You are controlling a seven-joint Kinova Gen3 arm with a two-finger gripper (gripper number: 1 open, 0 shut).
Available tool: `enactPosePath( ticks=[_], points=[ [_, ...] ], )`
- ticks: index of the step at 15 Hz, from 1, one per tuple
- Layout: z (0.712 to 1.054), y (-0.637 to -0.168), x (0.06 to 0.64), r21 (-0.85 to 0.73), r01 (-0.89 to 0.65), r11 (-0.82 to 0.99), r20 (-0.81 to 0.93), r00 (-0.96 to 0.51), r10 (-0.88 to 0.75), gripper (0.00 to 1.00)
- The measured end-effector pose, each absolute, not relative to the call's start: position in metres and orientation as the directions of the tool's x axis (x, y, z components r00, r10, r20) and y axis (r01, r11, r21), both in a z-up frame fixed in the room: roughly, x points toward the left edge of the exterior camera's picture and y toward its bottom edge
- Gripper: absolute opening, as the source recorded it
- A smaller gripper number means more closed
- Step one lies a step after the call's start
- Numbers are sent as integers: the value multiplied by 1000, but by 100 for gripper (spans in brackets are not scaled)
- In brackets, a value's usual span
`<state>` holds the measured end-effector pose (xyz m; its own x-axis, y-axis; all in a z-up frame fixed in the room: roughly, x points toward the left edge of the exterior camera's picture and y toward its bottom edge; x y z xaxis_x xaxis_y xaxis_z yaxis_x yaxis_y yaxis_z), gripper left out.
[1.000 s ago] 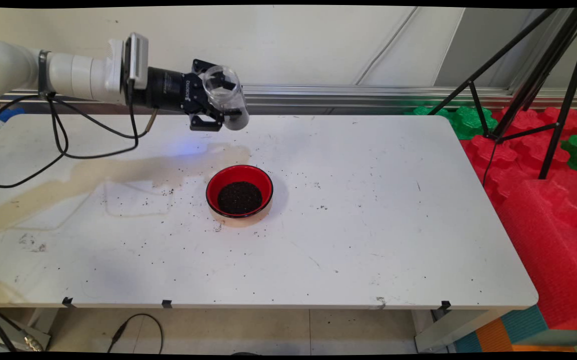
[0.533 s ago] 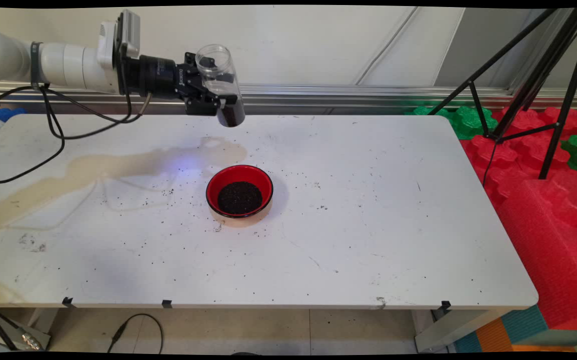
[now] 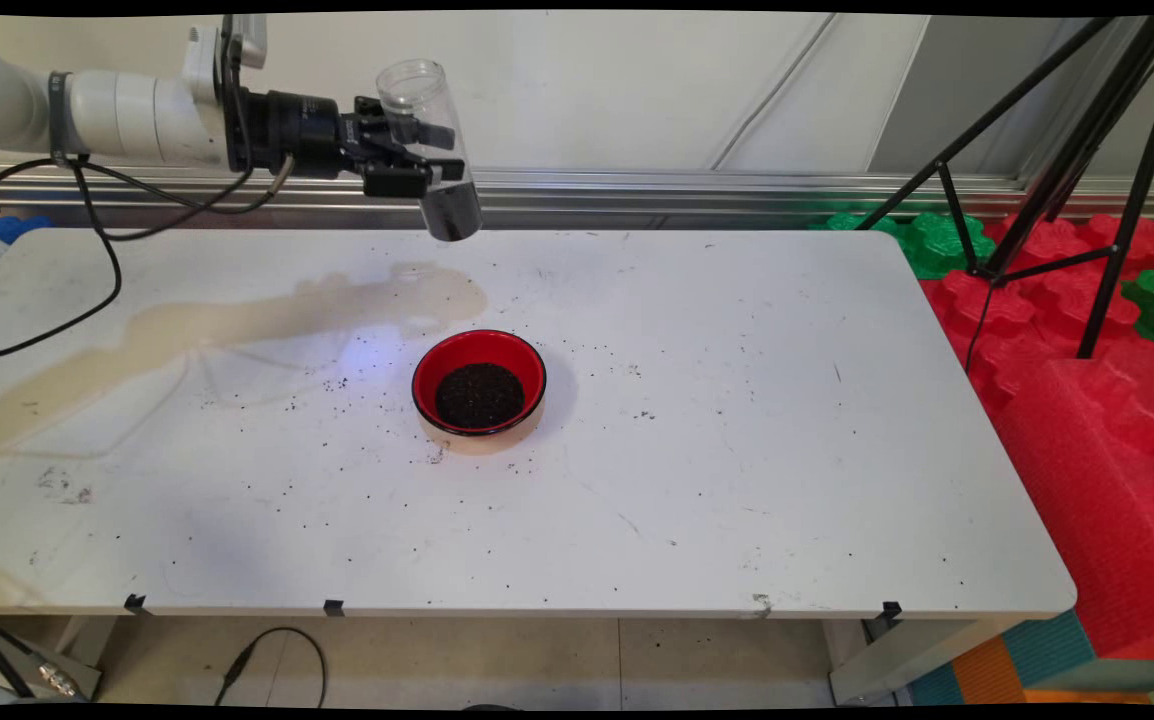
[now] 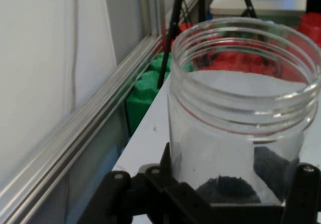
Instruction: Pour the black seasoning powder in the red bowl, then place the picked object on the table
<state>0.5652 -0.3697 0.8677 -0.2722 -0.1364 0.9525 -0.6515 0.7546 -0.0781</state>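
**Ana:** Main view first, biggest thing down. What fills it?

**Ben:** The long white rectangular table (image 3: pixel 737 450), speckled with dark grains and marked by the arm's pale tan shadow toward its far left. Off its right side lie red and green interlocking foam mats (image 3: pixel 1067 300), with a black tripod (image 3: pixel 1087 150) standing on them.

**Ana:** And the arm?

**Ben:** The white robot arm (image 3: pixel 117 105) reaches in from the upper left, level with the far edge of the table, black cables (image 3: pixel 97 250) drooping beneath it. Its black two-finger gripper (image 3: pixel 407 160) is clamped around a clear cylindrical plastic jar (image 3: pixel 429 150), held high above the table's far side.

**Ana:** How does the jar sit?

**Ben:** Nearly upright, open mouth up, leaning slightly. A little dark granular material sits at its bottom. The hand view shows the same jar (image 4: pixel 241 113), its threaded rim open, with the fingers (image 4: pixel 306 194) pressed against its sides.

**Ana:** Anything smaller?

**Ben:** A round red bowl (image 3: pixel 479 385) with a black rim stands near the table's middle, well below and apart from the jar, holding a heap of dark granules (image 3: pixel 479 395).
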Motion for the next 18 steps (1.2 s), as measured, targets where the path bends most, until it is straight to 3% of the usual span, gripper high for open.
enactPosePath(
  ticks=[7,18],
  points=[
    [866,-375,583,55,-716,696,950,-177,-257,0],
    [836,-379,607,93,-750,655,919,-188,-346,0]
  ],
)
